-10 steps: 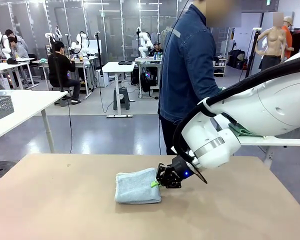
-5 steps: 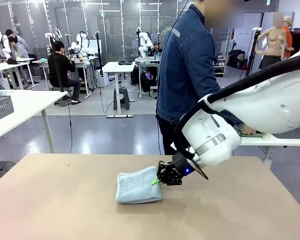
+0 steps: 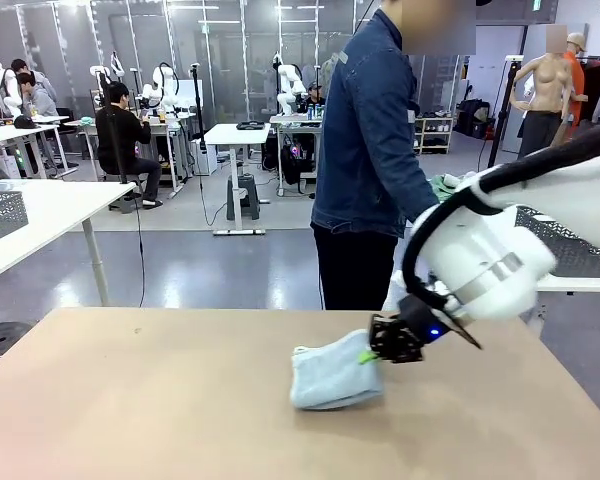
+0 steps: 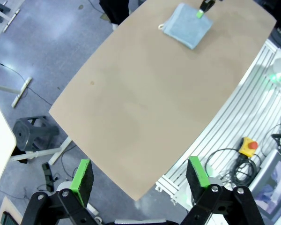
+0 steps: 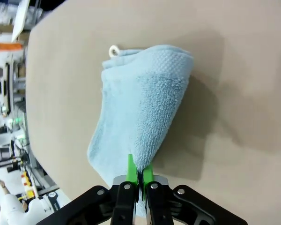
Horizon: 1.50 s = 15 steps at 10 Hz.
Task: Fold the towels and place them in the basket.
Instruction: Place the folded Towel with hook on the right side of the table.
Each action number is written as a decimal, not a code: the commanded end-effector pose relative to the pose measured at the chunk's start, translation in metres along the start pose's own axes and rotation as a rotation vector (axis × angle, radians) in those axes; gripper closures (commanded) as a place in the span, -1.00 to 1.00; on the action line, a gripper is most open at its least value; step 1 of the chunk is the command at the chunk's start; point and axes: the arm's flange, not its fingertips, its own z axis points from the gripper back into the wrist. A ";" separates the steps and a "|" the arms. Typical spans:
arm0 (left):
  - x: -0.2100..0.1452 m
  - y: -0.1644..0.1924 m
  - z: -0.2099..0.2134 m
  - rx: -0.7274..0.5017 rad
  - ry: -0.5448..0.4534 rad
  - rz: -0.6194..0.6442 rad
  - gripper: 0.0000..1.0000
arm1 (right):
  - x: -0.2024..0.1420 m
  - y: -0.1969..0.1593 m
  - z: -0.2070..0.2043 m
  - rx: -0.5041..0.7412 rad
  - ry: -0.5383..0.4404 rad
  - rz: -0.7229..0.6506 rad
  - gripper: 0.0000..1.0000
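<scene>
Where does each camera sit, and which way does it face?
Front: fixed on the robot's side, facing across the table at the person; the right arm reaches in from the right, right gripper shut on the towel.
Left wrist: high up, looking down on the table past the open left gripper.
Right wrist: close above, looking along that gripper at the towel.
Shared: all three show the towel and the tabletop.

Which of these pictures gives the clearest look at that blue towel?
The right wrist view: the pale blue towel sits close up, showing its terry weave, hanging loop and the right tool shut on its edge. The front view shows the towel side-on, folded; the left wrist view shows it small and far off.
</scene>
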 end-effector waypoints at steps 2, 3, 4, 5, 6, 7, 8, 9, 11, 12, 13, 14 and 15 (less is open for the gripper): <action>-0.001 -0.001 -0.001 0.012 0.005 0.000 -1.00 | 0.001 -0.071 0.055 -0.054 -0.054 0.012 0.89; -0.001 -0.001 -0.001 0.012 0.005 0.000 -1.00 | 0.002 -0.094 0.073 -0.066 -0.061 0.015 0.89; -0.001 -0.001 -0.001 0.012 0.005 0.000 -1.00 | 0.001 -0.118 0.091 -0.077 -0.070 0.001 0.89; -0.001 -0.001 -0.001 0.012 0.005 0.000 -1.00 | 0.000 -0.139 0.104 -0.105 -0.087 -0.019 0.89; -0.001 -0.001 -0.001 0.012 0.005 0.000 -1.00 | -0.002 -0.156 0.114 -0.113 -0.074 -0.023 0.89; -0.001 -0.001 -0.001 0.012 0.005 0.000 -1.00 | -0.003 -0.169 0.125 -0.147 -0.063 -0.051 0.89; -0.001 -0.001 -0.001 0.012 0.005 0.000 -1.00 | -0.002 -0.179 0.136 -0.158 -0.067 -0.062 0.89; -0.001 -0.001 -0.001 0.012 0.005 0.000 -1.00 | -0.001 -0.186 0.145 -0.181 -0.062 -0.073 0.89; -0.001 -0.001 -0.001 0.012 0.005 0.000 -1.00 | 0.004 -0.188 0.158 -0.242 -0.070 -0.077 0.89; -0.001 -0.001 -0.001 0.012 0.005 0.000 -1.00 | 0.005 -0.183 0.163 -0.273 -0.071 -0.066 0.89; -0.001 -0.001 -0.001 0.012 0.005 0.000 -1.00 | 0.005 -0.178 0.165 -0.302 -0.061 -0.059 0.67; -0.001 -0.001 -0.001 0.012 0.005 0.000 -1.00 | 0.006 -0.174 0.166 -0.316 -0.054 -0.055 0.31; -0.001 -0.001 -0.001 0.012 0.005 0.000 -1.00 | 0.006 -0.170 0.168 -0.330 -0.052 -0.052 -0.07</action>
